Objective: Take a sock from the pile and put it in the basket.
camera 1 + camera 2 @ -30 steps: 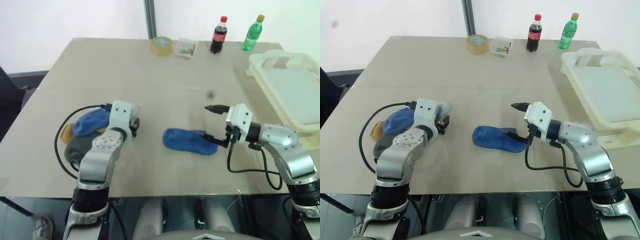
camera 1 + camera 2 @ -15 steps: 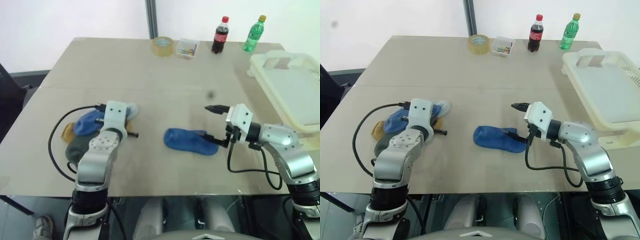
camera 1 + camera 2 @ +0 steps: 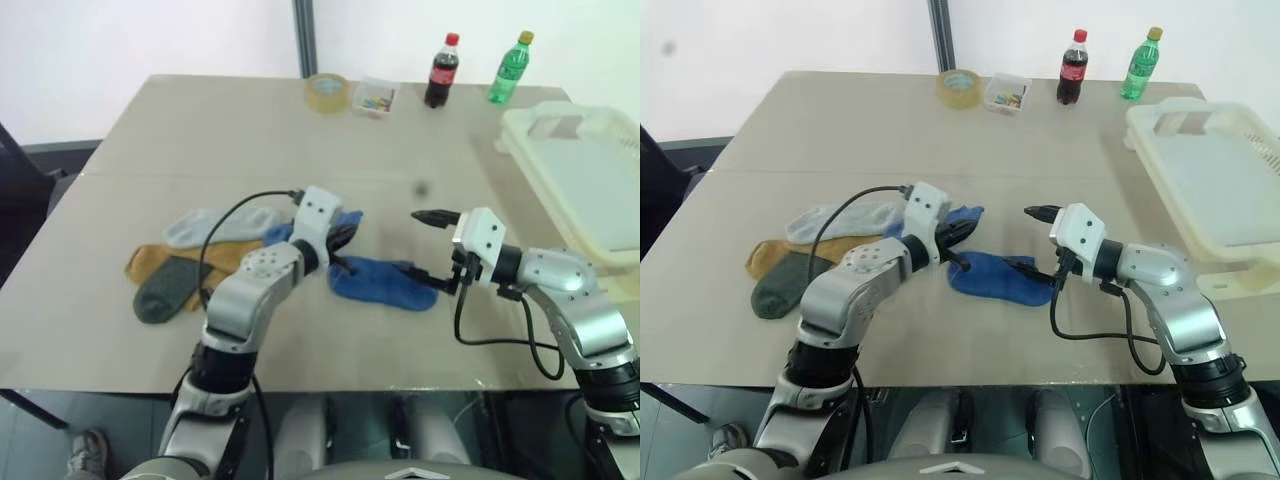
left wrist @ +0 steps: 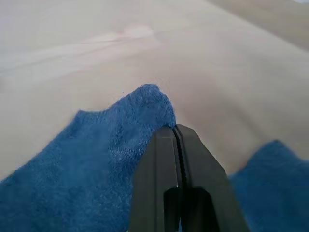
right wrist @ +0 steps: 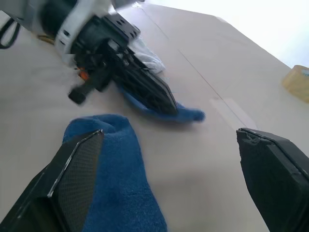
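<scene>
The pile lies at the table's left: a light grey sock (image 3: pixel 205 225), a mustard one (image 3: pixel 160 260) and a dark grey-green one (image 3: pixel 165 292). My left gripper (image 3: pixel 343 236) is shut on a blue sock (image 3: pixel 349 216), pinching its edge near the table's middle; the wrist view shows its fingers (image 4: pixel 177 145) shut on the blue cloth (image 4: pixel 106 159). A second blue sock (image 3: pixel 378 282) lies flat just beside it. My right gripper (image 3: pixel 428 248) stands open at that sock's right end, one finger above and one on it. The cream basket (image 3: pixel 575 170) is at the far right.
At the table's back edge stand a cola bottle (image 3: pixel 437 70), a green bottle (image 3: pixel 507 67), a tape roll (image 3: pixel 326 92) and a small clear box (image 3: pixel 372 97). A black cable loops off each arm over the table.
My left gripper shut over the pile, then swung right toward the table's middle, pulling a blue sock along. The grey, mustard and dark socks are now uncovered. The right arm stayed still.
</scene>
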